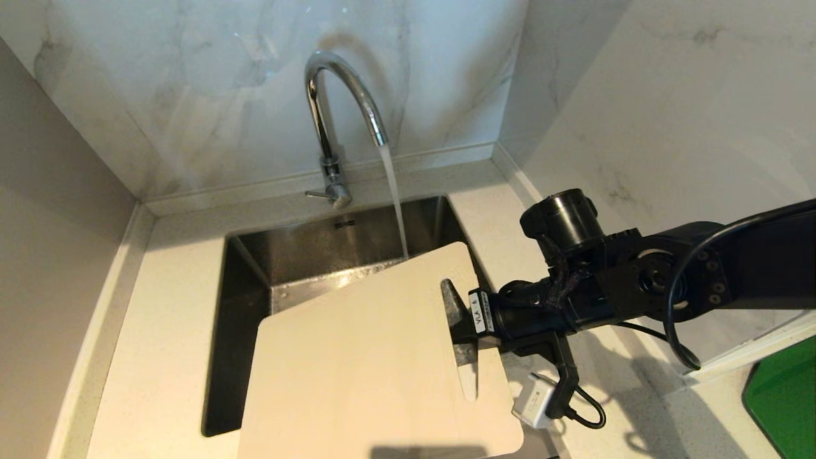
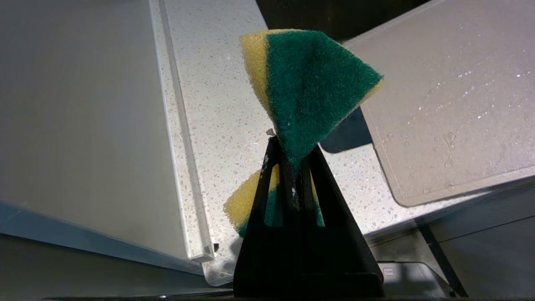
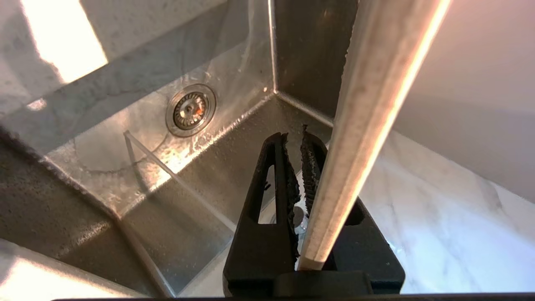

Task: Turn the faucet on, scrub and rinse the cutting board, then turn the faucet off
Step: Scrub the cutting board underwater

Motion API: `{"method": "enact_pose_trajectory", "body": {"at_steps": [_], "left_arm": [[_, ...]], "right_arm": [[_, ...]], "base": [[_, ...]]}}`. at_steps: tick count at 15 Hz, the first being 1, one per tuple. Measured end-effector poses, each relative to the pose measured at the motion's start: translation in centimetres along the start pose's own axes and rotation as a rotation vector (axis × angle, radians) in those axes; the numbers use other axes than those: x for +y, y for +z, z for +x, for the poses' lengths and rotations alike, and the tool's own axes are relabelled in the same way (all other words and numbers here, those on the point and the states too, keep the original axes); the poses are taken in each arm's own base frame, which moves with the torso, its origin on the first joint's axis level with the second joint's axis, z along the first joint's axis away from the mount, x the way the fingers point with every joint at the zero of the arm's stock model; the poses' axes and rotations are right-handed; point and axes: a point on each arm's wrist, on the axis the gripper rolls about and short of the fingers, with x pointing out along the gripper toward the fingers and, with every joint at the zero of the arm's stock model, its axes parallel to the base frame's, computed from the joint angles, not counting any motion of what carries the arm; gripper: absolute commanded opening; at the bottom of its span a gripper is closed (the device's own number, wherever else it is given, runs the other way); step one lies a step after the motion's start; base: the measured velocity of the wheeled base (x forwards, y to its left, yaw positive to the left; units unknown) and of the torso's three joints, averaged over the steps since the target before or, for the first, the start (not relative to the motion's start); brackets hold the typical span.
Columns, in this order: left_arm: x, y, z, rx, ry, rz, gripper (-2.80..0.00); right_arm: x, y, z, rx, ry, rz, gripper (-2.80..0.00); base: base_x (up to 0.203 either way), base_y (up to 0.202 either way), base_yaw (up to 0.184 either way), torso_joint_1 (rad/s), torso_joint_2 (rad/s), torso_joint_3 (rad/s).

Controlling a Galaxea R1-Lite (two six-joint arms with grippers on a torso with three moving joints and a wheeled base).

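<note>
One stream of water runs from the tall chrome gooseneck faucet in the head view, falling toward the far edge of the large cream-white plastic cutting board. The board is held tilted over the stainless steel sink, its handle slot toward the right tool, which grips it at that slotted end. The pale speckled surface surrounds the sink, and a bright green flat object lies at the far right.

In the left wrist view the left tool is pressed together on a green-and-yellow scrubbing sponge — the sponge fans out above the fingertips. A wet corner of the board overhangs the surface just beside it.

In the right wrist view the right tool pinches the board, seen edge-on beside the fingers — exactly where the pads meet it is hard to make out. Beyond lies the wet sink with its round drain strainer.
</note>
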Motion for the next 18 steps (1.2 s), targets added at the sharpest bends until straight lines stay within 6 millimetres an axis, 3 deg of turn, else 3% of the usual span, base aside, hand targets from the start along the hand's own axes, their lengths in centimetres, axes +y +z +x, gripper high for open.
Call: {"method": "enact_pose_trajectory", "body": {"at_steps": [4, 7, 9, 12, 18], "left_arm": [[0.0, 0.8, -0.3, -0.023, 0.001, -0.015, -2.8], [0.0, 6.5, -1.7, -0.134, -0.004, -0.064, -2.8], [0.0, 10.3, -1.6, -0.147, 0.003, -0.068, -2.8], [0.2, 14.3, 0.5, -0.089, 0.061, -0.04, -2.8], [0.0, 18.5, 6.0, 0.042, 0.071, -0.009, -2.8]], "right_arm": [[-0.2, 0.1, -0.3, 0.006, -0.002, -0.004, -2.8], [-0.5, 0.1, -0.7, 0.015, -0.005, -0.009, -2.8], [-0.6, 0.1, -0.9, 0.02, -0.007, -0.012, -2.8], [-0.8, 0.1, -1.1, 0.026, -0.011, -0.016, -2.8], [-0.9, 0.1, -1.3, 0.026, -0.026, -0.02, -2.8]], "base": [[0.0, 0.0, 0.0, 0.0, 0.0, 0.0], [0.0, 0.0, 0.0, 0.0, 0.0, 0.0], [0.0, 0.0, 0.0, 0.0, 0.0, 0.0], [0.0, 0.0, 0.0, 0.0, 0.0, 0.0], [0.0, 0.0, 0.0, 0.0, 0.0, 0.0]]}}
